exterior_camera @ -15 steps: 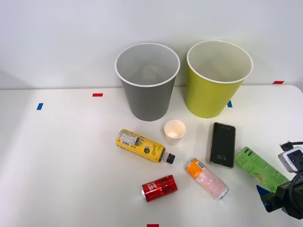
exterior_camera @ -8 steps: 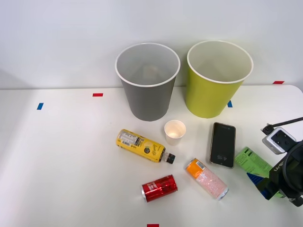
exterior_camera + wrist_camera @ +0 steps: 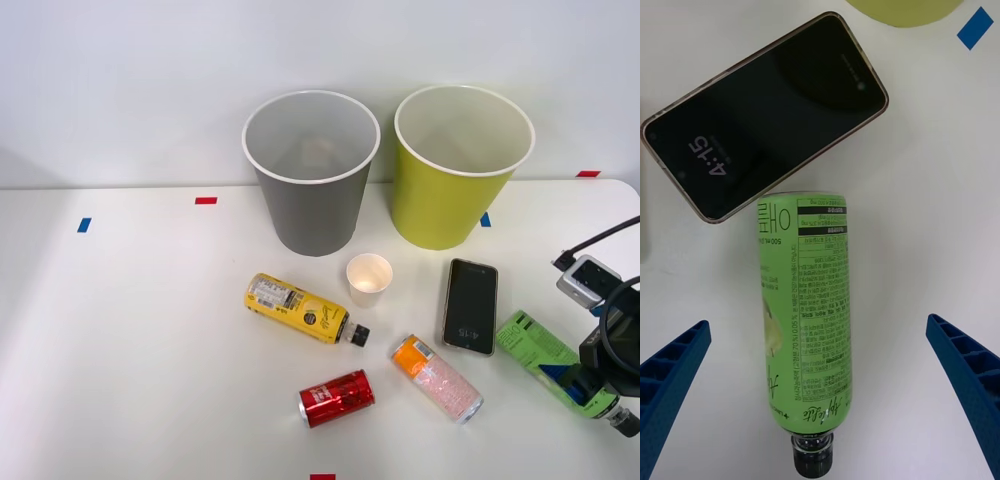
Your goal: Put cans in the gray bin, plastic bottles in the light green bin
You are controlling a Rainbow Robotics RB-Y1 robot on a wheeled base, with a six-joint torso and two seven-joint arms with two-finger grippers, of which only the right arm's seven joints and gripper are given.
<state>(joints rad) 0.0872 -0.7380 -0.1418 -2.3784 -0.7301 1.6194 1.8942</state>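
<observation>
Step in hand: reaching for green bottle [image 3: 806, 322], lying at near right beside phone [image 3: 760, 112]. Right gripper [image 3: 820, 390] wide open, empty, straddling bottle. Next: lower, close, carry to light green bin [image 3: 455, 205], far right.

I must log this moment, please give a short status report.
Right pincer open, straddling the green bottle. Bottle lies flat on the table, not yet gripped. Phone close beside the bottle's base.

Counted on the table: two bins, gray [image 3: 311, 170] and light green [image 3: 460, 165]; two bottles, yellow-labelled [image 3: 305, 308] and green-labelled [image 3: 540, 355]; two cans, red [image 3: 337, 397] and orange-and-pink [image 3: 436, 377]; one white cup [image 3: 369, 279]; one phone [image 3: 471, 305].
</observation>
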